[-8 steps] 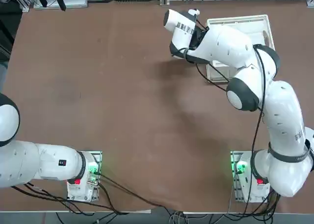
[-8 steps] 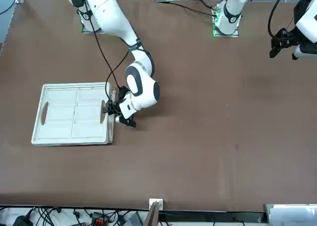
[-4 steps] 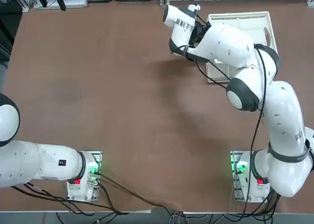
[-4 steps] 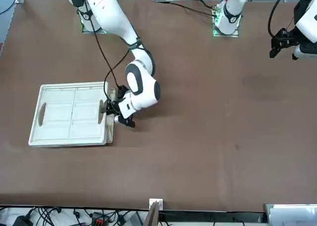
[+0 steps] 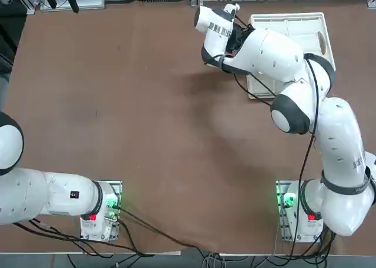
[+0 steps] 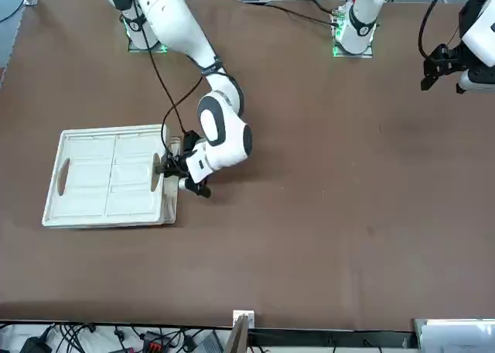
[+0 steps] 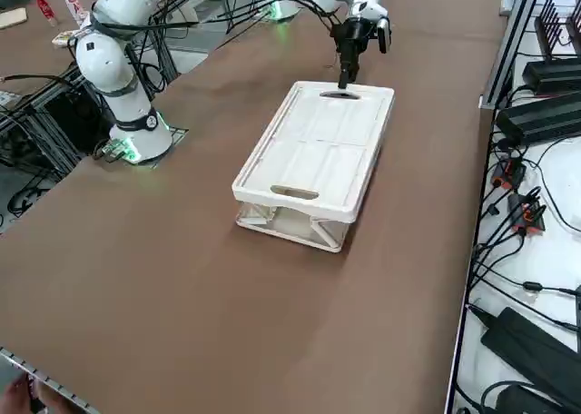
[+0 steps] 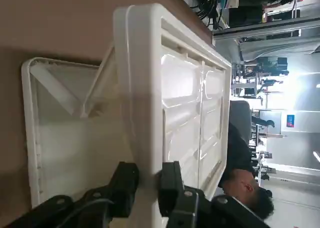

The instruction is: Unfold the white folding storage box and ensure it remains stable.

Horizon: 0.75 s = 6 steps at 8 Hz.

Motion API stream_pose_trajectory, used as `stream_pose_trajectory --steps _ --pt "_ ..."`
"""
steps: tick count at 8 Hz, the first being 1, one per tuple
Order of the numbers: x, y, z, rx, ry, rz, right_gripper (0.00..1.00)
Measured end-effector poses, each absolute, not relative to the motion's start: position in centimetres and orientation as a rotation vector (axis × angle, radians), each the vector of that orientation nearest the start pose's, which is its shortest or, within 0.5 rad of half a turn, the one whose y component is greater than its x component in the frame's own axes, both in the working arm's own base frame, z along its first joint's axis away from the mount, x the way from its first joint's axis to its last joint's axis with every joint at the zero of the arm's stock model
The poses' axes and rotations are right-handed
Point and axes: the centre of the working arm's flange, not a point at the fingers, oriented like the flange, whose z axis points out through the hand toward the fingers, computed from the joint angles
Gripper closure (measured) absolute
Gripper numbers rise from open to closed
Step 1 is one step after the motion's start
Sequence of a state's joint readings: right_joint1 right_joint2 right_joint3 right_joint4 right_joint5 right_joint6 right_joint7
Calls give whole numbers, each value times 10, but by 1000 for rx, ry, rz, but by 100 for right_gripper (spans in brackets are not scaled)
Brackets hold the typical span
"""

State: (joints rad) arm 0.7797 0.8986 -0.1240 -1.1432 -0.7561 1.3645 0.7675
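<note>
Off-white rectangular plastic folding storage box [image 5: 294, 30] sits at the far right of the brown table [image 5: 147, 133] in the top view, near its far edge. It is partly raised – in the right side view [image 7: 313, 164] the ribbed top frame stands clear of the base, with the side panels beneath it slanted rather than upright. Folded panels lie across the top; an oval handle cutout shows at each short end.

Right gripper [image 8: 142, 180] is at the box's short end nearer the table's middle, pinching the white rim [image 8: 145, 88] between its two black fingers [image 8: 170, 180] – one finger on each face. In the front view the gripper [image 6: 174, 169] is at that same edge of the box [image 6: 108, 175].
</note>
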Motion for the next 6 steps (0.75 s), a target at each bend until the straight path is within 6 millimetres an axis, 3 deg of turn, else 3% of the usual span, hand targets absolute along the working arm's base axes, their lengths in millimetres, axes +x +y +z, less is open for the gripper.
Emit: stream_pose_trajectory --steps 6 --pt "587 389 284 1943 38 204 74"
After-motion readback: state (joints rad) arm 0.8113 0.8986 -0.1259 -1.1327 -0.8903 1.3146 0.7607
